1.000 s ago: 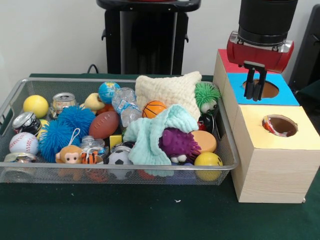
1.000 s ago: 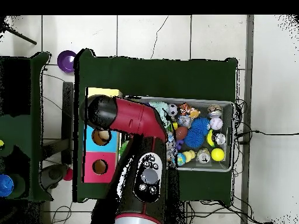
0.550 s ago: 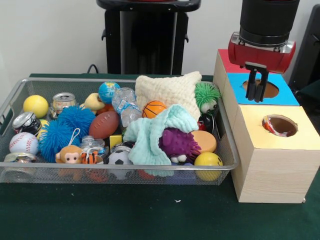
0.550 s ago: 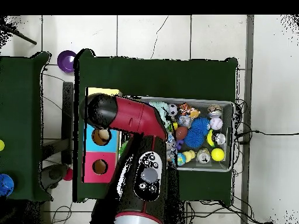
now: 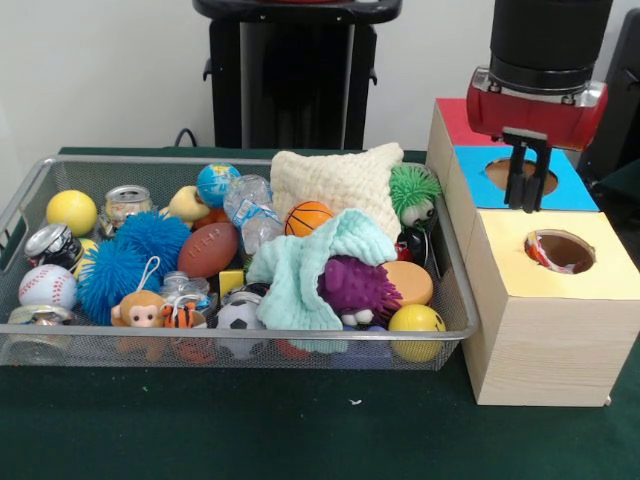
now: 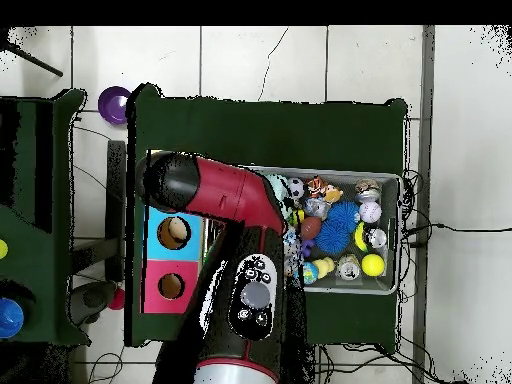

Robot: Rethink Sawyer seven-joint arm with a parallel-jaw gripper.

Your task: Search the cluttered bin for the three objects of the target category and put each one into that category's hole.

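The black two-fingered gripper point(image 5: 527, 184) is hanging closed and seemingly empty over the wooden sorting box's yellow-topped hole; the silver wire-mesh bin point(image 5: 455, 285) is holding plenty unsorted.

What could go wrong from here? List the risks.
1. The gripper hangs low over the yellow box top; moving sideways it could clip the edge of the hole.
2. In the bin, the mint cloth covers part of the purple toy, so a grab could snag the cloth.
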